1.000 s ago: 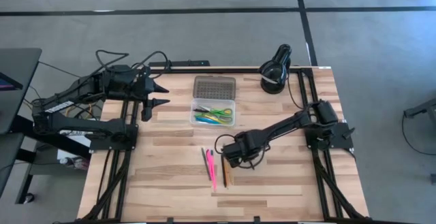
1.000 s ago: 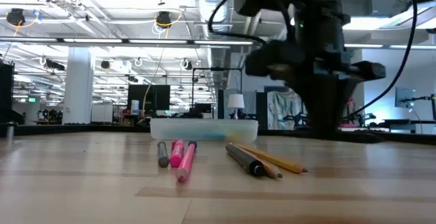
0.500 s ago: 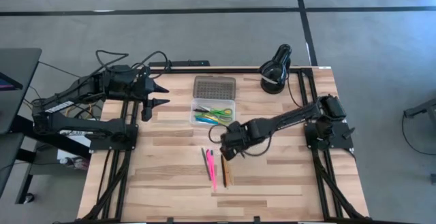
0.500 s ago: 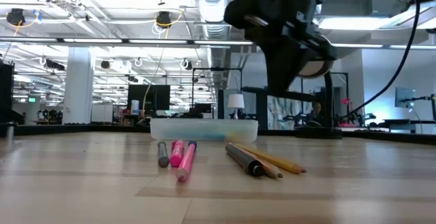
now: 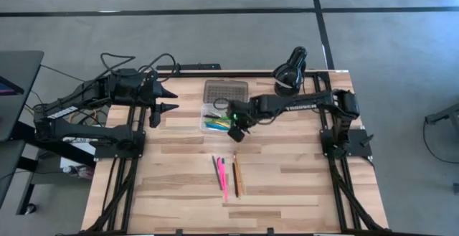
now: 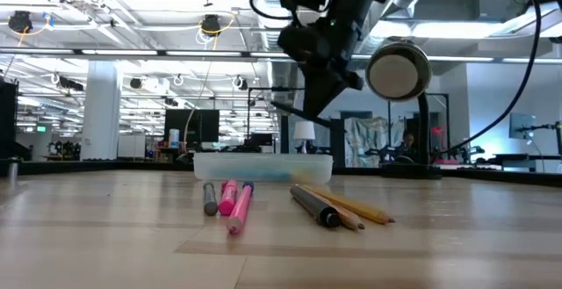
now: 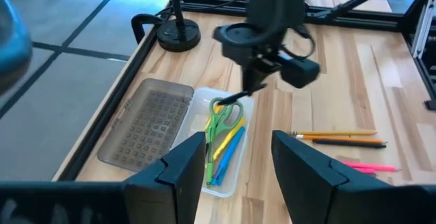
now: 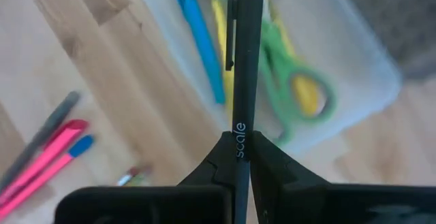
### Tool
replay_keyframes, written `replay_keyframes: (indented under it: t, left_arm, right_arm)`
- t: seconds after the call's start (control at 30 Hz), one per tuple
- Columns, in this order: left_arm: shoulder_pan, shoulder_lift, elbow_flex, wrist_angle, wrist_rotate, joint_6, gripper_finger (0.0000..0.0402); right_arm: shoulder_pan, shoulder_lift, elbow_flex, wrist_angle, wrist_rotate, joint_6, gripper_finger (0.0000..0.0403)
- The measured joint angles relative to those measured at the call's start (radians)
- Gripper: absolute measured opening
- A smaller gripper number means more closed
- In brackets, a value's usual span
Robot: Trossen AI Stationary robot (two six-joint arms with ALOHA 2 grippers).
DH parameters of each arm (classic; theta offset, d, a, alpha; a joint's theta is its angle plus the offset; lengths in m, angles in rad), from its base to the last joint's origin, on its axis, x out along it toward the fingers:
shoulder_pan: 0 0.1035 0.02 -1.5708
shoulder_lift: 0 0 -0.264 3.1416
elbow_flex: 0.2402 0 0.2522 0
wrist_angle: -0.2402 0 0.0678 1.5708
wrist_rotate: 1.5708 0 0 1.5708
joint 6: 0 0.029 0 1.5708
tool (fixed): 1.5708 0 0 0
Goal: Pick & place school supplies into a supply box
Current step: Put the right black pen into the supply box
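Observation:
My right gripper (image 5: 237, 127) is shut on a black pen (image 8: 243, 60) and hangs above the near right corner of the clear supply box tray (image 5: 212, 127). It also shows in the low view (image 6: 318, 91) and the left wrist view (image 7: 262, 74). In the tray lie green-handled scissors (image 7: 219, 122), a yellow pen and blue pens (image 7: 228, 152). The grey dotted lid (image 5: 225, 91) lies flat on the table just beyond the tray. Pink markers (image 5: 222, 177), a grey pen and pencils (image 5: 237, 177) lie on the table nearer me. My left gripper (image 5: 169, 100) is open and empty, left of the box. My right gripper pinches the black pen between its two fingers (image 8: 225, 159), near one end of it (image 8: 240, 146). The pen's long free part (image 8: 245, 20) runs on beyond the fingertips, along the fingers, out over the tray. The pen is lifted clear of table and box.
A black round desk lamp (image 5: 289, 74) stands at the table's far right, beyond the right arm, and shows large in the low view (image 6: 399, 71). Bare wood lies left and right of the loose pens near the front.
My right gripper has risen from beside the pencils on the table and gone toward the far edge, to above the box's tray, turning as it went. It stays shut on the black pen. The pens and pencils on the table have not moved.

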Motion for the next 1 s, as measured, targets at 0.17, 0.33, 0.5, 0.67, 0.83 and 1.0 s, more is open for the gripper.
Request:
replay_keyframes:
  t: [0.17, 0.33, 0.5, 0.67, 0.83, 1.0]
  left_arm:
    - [0.000, 0.000, 0.000, 0.000, 0.002, -0.051, 0.0164]
    - [0.000, 0.000, 0.000, 0.005, 0.000, -0.092, 0.0164]
    - [0.000, 0.000, 0.000, 0.026, -0.026, -0.123, 0.0164]
    - [-0.001, 0.000, 0.000, 0.057, -0.034, -0.141, 0.0164]
    - [-0.001, 0.000, 0.000, 0.061, -0.045, -0.152, 0.0164]
    - [-0.001, 0.000, 0.000, 0.065, -0.061, -0.156, 0.0164]
  right_arm:
    - [-0.062, 0.000, 0.000, 0.077, -0.006, -0.172, 0.0007]
    - [-0.107, 0.000, 0.000, 0.173, -0.054, -0.264, 0.0007]
    - [-0.119, 0.025, 0.001, 0.222, -0.064, -0.320, 0.0008]
    - [-0.121, 0.071, -0.005, 0.191, -0.069, -0.326, 0.0008]
    - [-0.131, 0.078, 0.001, 0.225, -0.008, -0.310, 0.0008]
    - [-0.151, 0.085, 0.001, 0.211, -0.057, -0.327, 0.0017]
